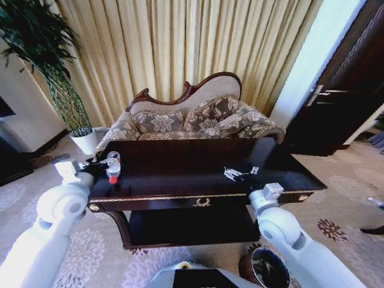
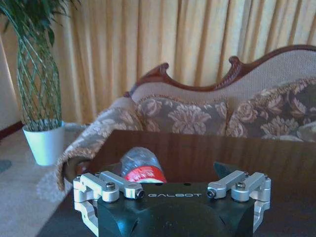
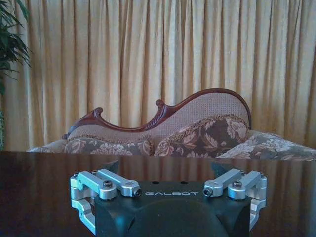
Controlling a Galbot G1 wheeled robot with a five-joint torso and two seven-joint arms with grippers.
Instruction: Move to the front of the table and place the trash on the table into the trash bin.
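- The table (image 1: 198,171) stands straight ahead, with the sofa (image 1: 198,117) behind it and curtains (image 1: 180,42) beyond.
- The bottle (image 1: 113,167) lies on the table's left end, near the front edge, red cap toward the robot.
- The left gripper (image 1: 96,166) sits at that left end, just beside the bottle. From the head view it is small and dark, and I cannot tell whether its fingers are apart, together or on the bottle.
- In the left wrist view the bottle (image 2: 141,167) lies just past the gripper body, its lower part hidden behind that body; the fingertips are not clear there.
- The right gripper's silver fingers show over the table right of centre.
- The right gripper (image 1: 267,193) hangs at the table's front edge, right of the emblem; its fingers are open.
- The bin (image 1: 268,268) stands on the carpet near the robot, to the right, partly covered by the right arm and cut off by the picture's lower edge.
- A plant in a white pot (image 1: 85,141) stands far left.
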